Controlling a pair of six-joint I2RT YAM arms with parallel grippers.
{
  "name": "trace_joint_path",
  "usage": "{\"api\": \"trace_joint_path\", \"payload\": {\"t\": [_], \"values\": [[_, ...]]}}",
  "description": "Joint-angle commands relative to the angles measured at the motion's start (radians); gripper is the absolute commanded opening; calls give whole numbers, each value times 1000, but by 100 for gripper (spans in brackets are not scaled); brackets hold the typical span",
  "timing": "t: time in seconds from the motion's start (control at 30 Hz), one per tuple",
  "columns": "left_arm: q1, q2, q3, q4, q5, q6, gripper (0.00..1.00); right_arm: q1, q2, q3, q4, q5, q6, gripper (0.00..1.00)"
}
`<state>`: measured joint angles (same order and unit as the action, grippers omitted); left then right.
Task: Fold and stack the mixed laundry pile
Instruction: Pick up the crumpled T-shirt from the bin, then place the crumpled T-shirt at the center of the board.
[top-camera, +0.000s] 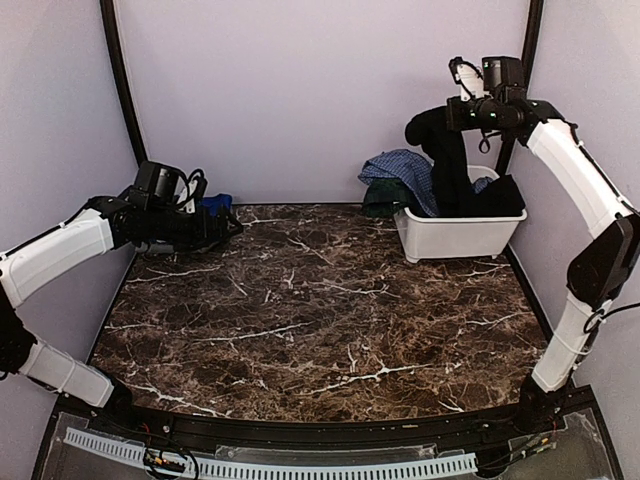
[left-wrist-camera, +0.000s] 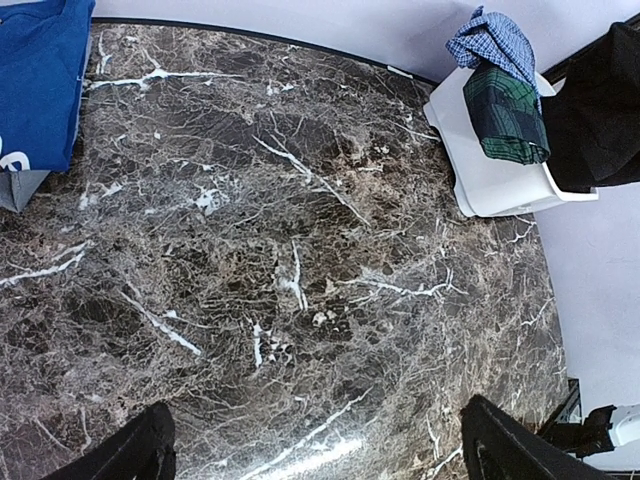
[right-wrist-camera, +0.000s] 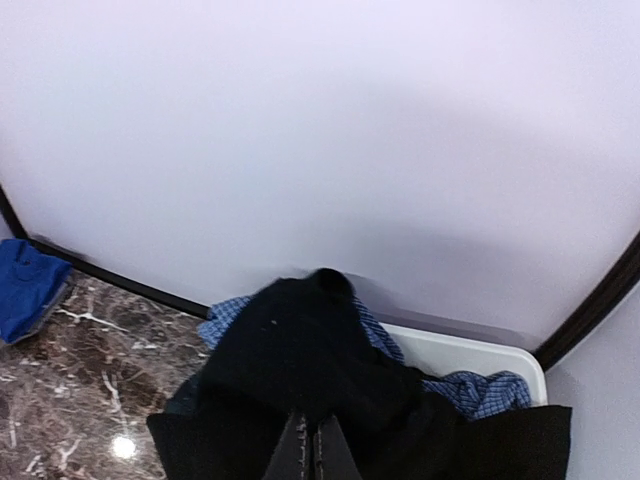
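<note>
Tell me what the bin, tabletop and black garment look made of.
The bin looks like smooth white plastic, thin moulded walls. The tabletop looks like dark marble or marble-look laminate: glossy, white veins, glare spot. The black garment is soft matte cloth, hanging limp.

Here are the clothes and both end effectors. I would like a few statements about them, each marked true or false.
1. The right end effector is shut on the black garment, which hangs down into the white bin. True.
2. The left end effector grips the royal-blue tee. False: it is open and empty; the tee lies on the table.
3. The blue checked shirt drapes over the bin's rim. True.
4. The plaid garment lies spread at the table's centre. False: it hangs at the bin, beneath the checked shirt.
</note>
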<state>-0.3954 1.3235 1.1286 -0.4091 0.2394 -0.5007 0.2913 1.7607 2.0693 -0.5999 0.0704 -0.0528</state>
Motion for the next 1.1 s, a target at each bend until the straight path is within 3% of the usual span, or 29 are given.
{"api": "trace_joint_path", "payload": {"t": [0.0,0.23,0.43,0.7,0.83,1.07], "values": [[7,-42,-11,7,4,-7,99,17,-107,51,106,-241,99,0],[10,-51,-17,16,9,-29,99,66,-145,227,56,-529,235,0],[17,-62,-28,25,7,-53,99,262,-79,400,42,-636,311,0],[56,-93,-41,23,0,-92,99,459,61,582,194,-770,466,0],[79,-107,-47,14,8,-98,99,452,-22,414,217,-663,407,0],[99,-119,-70,19,22,-74,99,166,-457,-408,283,-481,451,0]]}}
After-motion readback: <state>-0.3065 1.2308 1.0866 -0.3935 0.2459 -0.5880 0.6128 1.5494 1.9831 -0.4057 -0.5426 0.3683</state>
